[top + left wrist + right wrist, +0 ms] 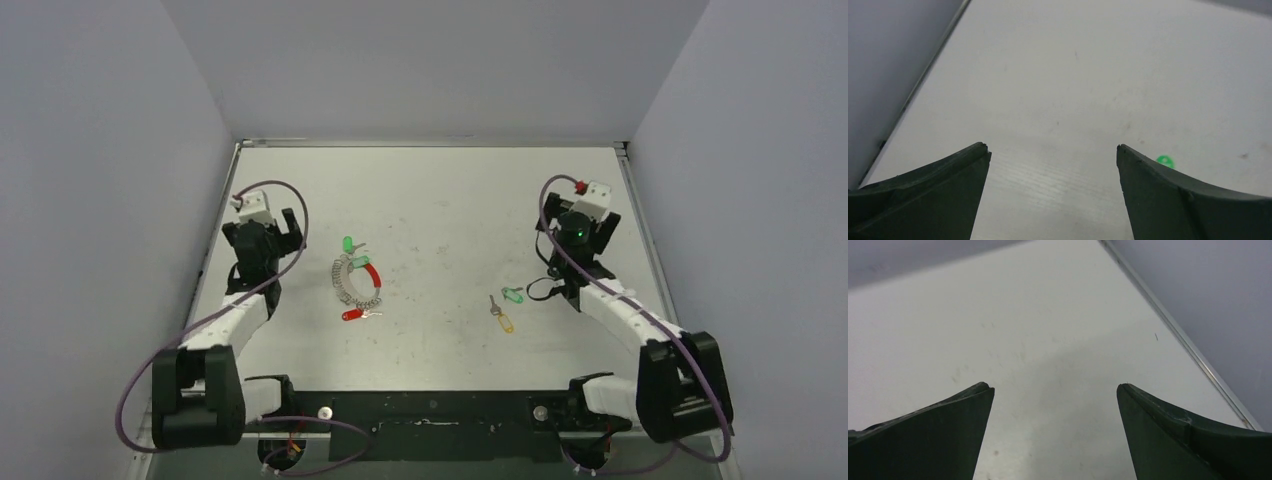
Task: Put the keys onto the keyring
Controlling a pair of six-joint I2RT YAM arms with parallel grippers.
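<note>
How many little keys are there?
5. Two green keys at the keyring's far side, red key at its near side; green key and yellow key by the right arm. Some may be hidden.

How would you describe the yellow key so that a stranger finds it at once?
On the right half of the table, two loose keys lie beside the right arm. The yellow key is the one nearer the arm bases; the green key next to it has a green head.

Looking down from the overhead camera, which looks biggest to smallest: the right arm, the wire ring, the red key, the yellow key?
1. right arm, though it also rises nearer the camera
2. keyring
3. red key and yellow key: about alike, too tiny to rank
</note>
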